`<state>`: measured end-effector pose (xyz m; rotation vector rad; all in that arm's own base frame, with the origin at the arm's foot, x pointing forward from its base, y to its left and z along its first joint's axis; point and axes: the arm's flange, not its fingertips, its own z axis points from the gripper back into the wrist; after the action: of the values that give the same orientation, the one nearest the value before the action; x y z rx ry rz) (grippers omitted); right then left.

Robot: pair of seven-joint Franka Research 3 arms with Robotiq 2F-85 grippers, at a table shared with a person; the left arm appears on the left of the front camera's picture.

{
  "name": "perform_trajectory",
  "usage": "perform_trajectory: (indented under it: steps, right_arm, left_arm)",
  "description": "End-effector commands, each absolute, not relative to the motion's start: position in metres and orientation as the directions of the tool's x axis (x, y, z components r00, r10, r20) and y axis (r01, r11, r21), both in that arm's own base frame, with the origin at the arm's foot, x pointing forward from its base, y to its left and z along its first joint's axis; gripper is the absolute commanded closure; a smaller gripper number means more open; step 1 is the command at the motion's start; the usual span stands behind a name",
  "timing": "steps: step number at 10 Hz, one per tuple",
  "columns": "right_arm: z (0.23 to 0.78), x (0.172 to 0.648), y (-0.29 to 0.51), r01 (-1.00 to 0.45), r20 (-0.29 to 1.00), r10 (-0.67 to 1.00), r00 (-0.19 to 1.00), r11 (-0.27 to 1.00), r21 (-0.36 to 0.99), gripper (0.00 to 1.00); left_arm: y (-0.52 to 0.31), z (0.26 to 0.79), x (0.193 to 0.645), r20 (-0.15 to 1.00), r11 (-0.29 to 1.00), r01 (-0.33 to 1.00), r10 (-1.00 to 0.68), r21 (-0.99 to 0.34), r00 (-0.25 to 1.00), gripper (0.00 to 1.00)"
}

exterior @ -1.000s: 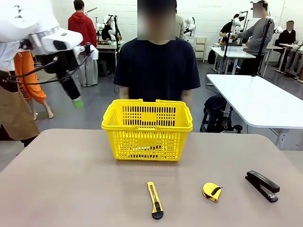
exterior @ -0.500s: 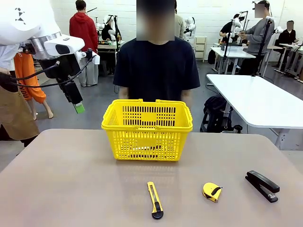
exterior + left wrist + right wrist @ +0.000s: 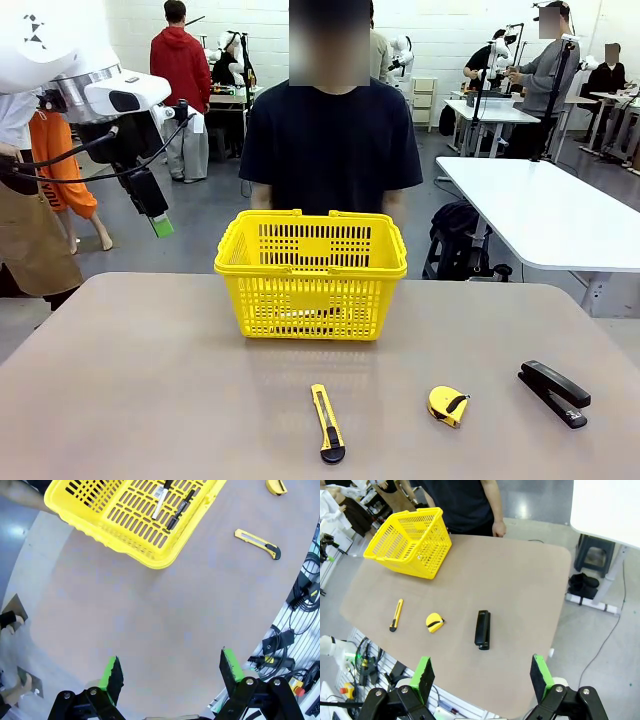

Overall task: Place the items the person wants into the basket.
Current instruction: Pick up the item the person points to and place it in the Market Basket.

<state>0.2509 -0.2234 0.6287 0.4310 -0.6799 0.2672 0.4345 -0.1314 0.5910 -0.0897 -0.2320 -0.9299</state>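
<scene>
Fetching the tape measure [image 3: 447, 404] is not under way. The marker [image 3: 161, 502] and pen [image 3: 181, 509] already lie side by side on the floor of the basket [image 3: 310, 300]. The tape measure sits on the counter [image 3: 150, 400] between the utility knife [image 3: 326, 422] and the stapler [image 3: 553, 393], apart from both. The left claw [image 3: 170, 662] hangs high beyond the basket's left side, jaws wide and empty. The right claw [image 3: 481, 667] hovers high over the counter, likewise wide and empty, and seems the better placed. If called on to fetch it, it should descend straight over the round case, straddle its flanks without nudging the stapler, and close firmly because the shell looks smooth. It should then lift clear of the basket's rim before letting go.
</scene>
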Motion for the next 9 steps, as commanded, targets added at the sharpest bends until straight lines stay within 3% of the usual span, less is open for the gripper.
perform_trajectory:
  steps: [1, 4, 6, 9]
  right_arm:
    - [0.628, 0.251, -0.223, -0.391, 0.662, 0.105, 0.743, 0.87, 0.301, 0.0]
    - [0.628, 0.251, -0.223, -0.391, 0.662, 0.105, 0.743, 0.87, 0.301, 0.0]
    - [0.628, 0.251, -0.223, -0.391, 0.662, 0.105, 0.743, 0.87, 0.301, 0.0]
    - [0.628, 0.251, -0.223, -0.391, 0.662, 0.105, 0.743, 0.87, 0.301, 0.0]
  left_arm:
    - [-0.128, 0.59, 0.432, 0.239, 0.586, 0.809, -0.791, 0.035, 0.563, 0.0]
    - [-0.132, 0.591, 0.435, 0.236, 0.596, 0.803, -0.783, 0.023, 0.575, 0.0]
    - [-0.059, 0.617, 0.413, 0.467, 0.489, 0.871, -0.759, -0.052, 0.454, 0.0]
    - [0.028, 0.648, 0.369, 0.671, 0.432, 0.902, -0.665, -0.014, 0.329, 0.0]
